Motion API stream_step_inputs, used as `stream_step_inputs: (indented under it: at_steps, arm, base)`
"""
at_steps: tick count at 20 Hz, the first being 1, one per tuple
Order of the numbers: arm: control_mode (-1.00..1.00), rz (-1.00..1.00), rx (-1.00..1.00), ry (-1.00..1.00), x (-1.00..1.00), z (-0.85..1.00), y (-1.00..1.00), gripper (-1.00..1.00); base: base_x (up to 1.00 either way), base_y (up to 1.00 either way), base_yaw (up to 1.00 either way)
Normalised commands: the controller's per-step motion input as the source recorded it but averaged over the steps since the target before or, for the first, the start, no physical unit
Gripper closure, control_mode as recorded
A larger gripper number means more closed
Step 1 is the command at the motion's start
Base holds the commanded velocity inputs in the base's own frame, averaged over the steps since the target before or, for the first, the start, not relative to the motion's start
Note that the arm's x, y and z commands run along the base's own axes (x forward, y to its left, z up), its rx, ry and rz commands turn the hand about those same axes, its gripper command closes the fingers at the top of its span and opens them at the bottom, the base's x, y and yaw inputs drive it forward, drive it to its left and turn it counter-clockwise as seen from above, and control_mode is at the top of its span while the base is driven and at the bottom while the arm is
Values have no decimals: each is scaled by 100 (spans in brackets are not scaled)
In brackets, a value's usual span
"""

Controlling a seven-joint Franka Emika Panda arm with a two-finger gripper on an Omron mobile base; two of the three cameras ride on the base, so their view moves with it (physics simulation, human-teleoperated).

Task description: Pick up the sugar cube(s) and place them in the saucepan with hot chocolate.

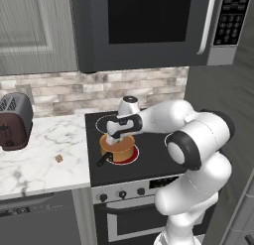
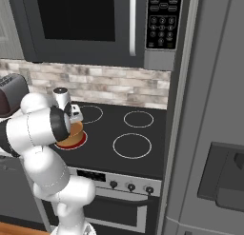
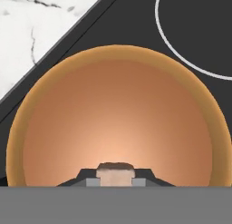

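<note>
While the small tan sugar cube [image 3: 115, 172] sits clamped between the fingers [image 3: 89, 177] at bottom centre, the round orange-copper saucepan [image 3: 45, 105] lies directly beneath, mid-frame, ready for release.

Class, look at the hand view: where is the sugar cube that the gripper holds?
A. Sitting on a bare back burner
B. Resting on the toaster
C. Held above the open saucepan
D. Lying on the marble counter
C: in the hand view the gripper is shut on a sugar cube, with the orange saucepan open directly beneath it.
</note>
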Motion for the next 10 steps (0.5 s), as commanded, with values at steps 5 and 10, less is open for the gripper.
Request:
stream_step_inputs:
  at_steps: [5, 10]
  arm:
    - [-100, 0, 0, 0, 0, 0, 0, -100]
    - [-100, 0, 0, 0, 0, 0, 0, -100]
  base:
    - [0, 0, 0]
    - [0, 0, 0]
